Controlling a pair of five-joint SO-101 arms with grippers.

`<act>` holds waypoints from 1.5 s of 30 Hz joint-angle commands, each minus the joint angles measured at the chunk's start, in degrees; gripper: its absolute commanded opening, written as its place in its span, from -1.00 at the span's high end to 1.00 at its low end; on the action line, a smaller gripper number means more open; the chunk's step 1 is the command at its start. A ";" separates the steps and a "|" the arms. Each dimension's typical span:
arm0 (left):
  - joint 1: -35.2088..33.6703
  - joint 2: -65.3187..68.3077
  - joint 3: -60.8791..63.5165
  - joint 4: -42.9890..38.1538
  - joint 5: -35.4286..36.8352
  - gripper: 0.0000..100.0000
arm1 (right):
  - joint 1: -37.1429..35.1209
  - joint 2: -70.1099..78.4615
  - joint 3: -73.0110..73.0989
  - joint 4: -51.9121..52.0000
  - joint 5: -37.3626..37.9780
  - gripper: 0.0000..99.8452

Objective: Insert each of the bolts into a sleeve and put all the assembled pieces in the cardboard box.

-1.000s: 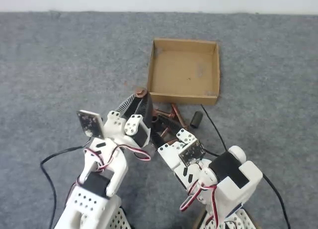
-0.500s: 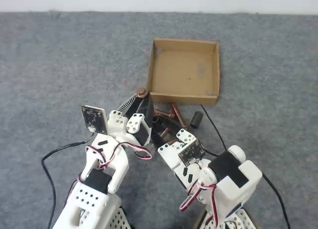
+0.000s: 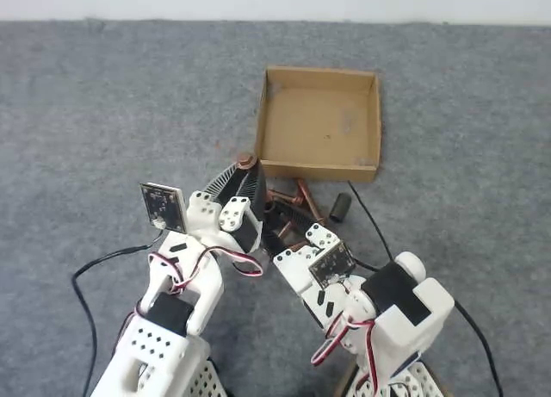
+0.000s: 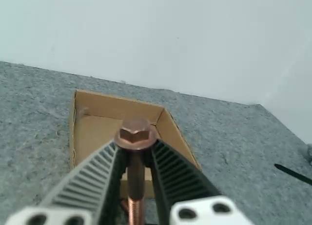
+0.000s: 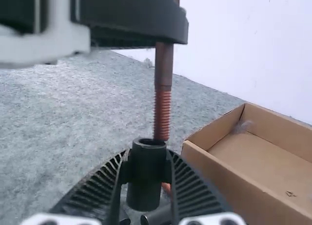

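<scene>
My left gripper [image 4: 134, 156] is shut on a copper bolt [image 4: 133, 152], held upright with its hex head [image 3: 245, 162] above the fingers. My right gripper [image 5: 146, 178] is shut on a black sleeve [image 5: 146, 178] held upright, its open end up. The bolt's threaded tip [image 5: 161, 118] hangs just above and behind the sleeve's mouth. In the high view both grippers meet near the bolt pile, the right gripper [image 3: 277, 229] beside the left gripper [image 3: 245, 183]. The cardboard box [image 3: 320, 121] stands open just beyond them.
More copper bolts [image 3: 293, 201] and a black sleeve [image 3: 341, 207] lie on the grey carpet in front of the box's near wall. A black cable [image 3: 370, 220] runs past the sleeve toward the right arm's base. Carpet stretches free at left and far right.
The left arm shifted slightly right one second ago, carrying the bolt toward the sleeve; over the last half second nothing visibly moved.
</scene>
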 commanded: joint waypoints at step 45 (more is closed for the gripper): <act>1.93 0.44 -2.33 -1.49 -0.62 0.98 | 1.89 -3.12 -1.49 -0.04 -0.09 0.99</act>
